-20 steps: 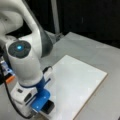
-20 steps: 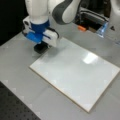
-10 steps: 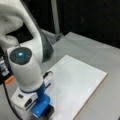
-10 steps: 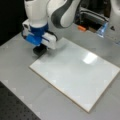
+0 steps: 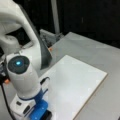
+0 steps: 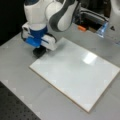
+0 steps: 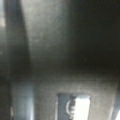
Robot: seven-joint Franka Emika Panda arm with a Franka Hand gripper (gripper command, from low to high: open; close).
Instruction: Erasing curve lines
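Observation:
The white board (image 6: 75, 75) lies flat on the grey table and shows in both front views (image 5: 75, 85). No curve lines show on its surface; the one bright patch (image 6: 89, 58) is glare. My gripper (image 6: 39, 51), with its blue mount (image 6: 35, 40), hangs over the board's corner at a front view's left. A dark block (image 6: 39, 52) is held between its fingers above that corner. The same gripper (image 5: 42, 113) sits at a front view's bottom, at the board's near corner. The wrist view is dark and blurred.
The grey table (image 6: 20, 82) surrounds the board. At the back stand a metal frame (image 6: 92, 17), a small orange thing (image 6: 81, 28) and a clear bluish item (image 6: 103, 29). A black perforated plate (image 6: 12, 110) fills a front view's bottom left.
The gripper has shifted slightly toward the bottom of both front views, staying at the same corner of the board. The board has not moved.

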